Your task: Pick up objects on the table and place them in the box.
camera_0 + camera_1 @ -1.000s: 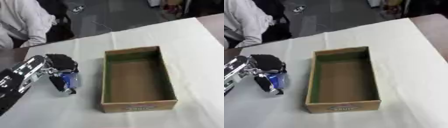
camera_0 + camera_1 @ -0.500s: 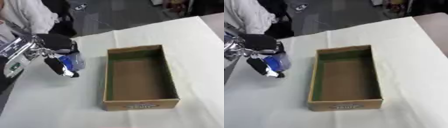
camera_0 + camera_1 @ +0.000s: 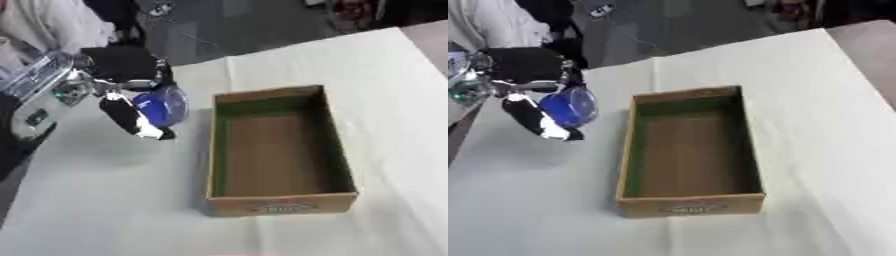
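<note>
Holding a blue object (image 3: 162, 107) in the left hand (image 3: 122, 75), fingers curled round it from above, thumb and fingers wrapping its sides. Carrying it clear of the table, shadow falling on the cloth below, so judged lifted rather than resting. Hanging just left of the box (image 3: 278, 150), near the box's far left corner, not yet over the opening. Probably being kept high to clear the box's left wall before crossing over it. Cannot tell what the blue object is: rounded, shiny, partly see-through at its rim. Showing something white and black beneath it; unclear whether part of the hand or of the object.

Sitting empty, the box: brown cardboard floor, green inner walls, printed label on the near wall. Lying with long sides running toward the far edge, roughly mid-table, slightly askew.

Not showing in either view: the right hand.

Covering the table (image 3: 385, 90), a white cloth, creased faintly, far edge running diagonally across the upper part of the view. Showing beyond that edge: dark floor, and at the far left corner a person's white sleeve (image 3: 44, 25), not touching anything on the table.
</note>
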